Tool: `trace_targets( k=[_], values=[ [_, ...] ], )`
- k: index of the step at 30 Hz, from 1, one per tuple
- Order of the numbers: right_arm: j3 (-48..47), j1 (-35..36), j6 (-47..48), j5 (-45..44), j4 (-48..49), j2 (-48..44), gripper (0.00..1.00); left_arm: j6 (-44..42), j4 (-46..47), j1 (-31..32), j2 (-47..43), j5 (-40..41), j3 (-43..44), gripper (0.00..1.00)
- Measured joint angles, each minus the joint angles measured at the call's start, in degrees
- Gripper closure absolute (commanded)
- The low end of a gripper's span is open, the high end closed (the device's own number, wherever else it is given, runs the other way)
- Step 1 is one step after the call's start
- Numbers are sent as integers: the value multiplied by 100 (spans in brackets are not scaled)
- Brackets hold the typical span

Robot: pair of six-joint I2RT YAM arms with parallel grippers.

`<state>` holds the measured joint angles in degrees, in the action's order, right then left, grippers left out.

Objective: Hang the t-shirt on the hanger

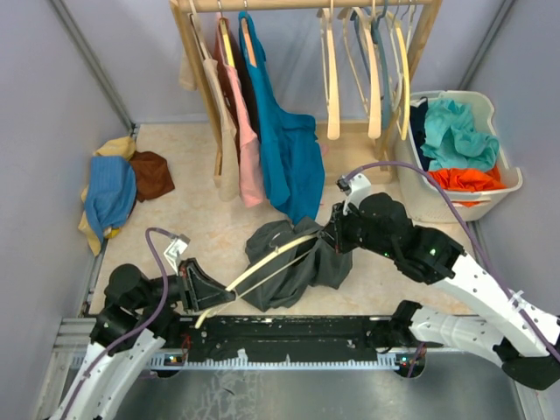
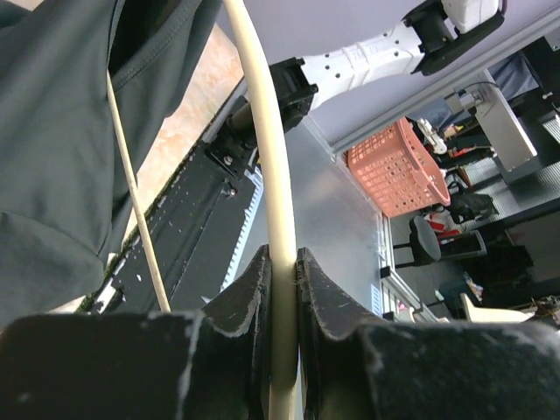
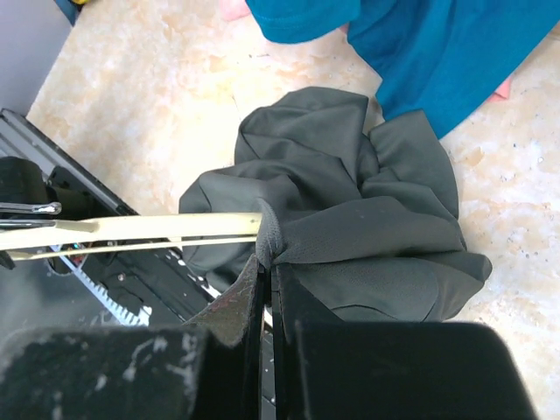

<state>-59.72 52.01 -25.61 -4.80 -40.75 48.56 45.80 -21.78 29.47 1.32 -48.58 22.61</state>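
In front of the wooden rack (image 1: 289, 4) the grey t-shirt (image 1: 297, 267) lies bunched on the floor, with the hanger (image 1: 262, 262) poking into it. The left gripper (image 2: 282, 258) is clamped on the hanger's arm, and the right gripper (image 3: 267, 262) is pinched on shirt fabric. A teal shirt (image 1: 289, 157) droops off the rack just behind, and a basket (image 1: 507, 188) stands to the rack's right.

White shells dotted with small dark screws cover the left arm (image 1: 96, 376) and right arm (image 1: 477, 284) between black joints. A purple cable (image 1: 389, 164) loops over each wrist. Left claw (image 2: 282, 289) and right claw (image 3: 267, 280) are scuffed matte black.
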Motion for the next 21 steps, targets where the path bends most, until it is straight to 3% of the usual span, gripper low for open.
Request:
trace_targets(
  k=[11, 21],
  values=[
    [-35, 149, -2, -151, 332, 188, 100, 476, 1270, 0, 280, 2, -348, 99],
    [-715, 256, 260, -785, 184, 570, 100, 389, 1405, 0, 627, -269, -354, 98]
  ],
)
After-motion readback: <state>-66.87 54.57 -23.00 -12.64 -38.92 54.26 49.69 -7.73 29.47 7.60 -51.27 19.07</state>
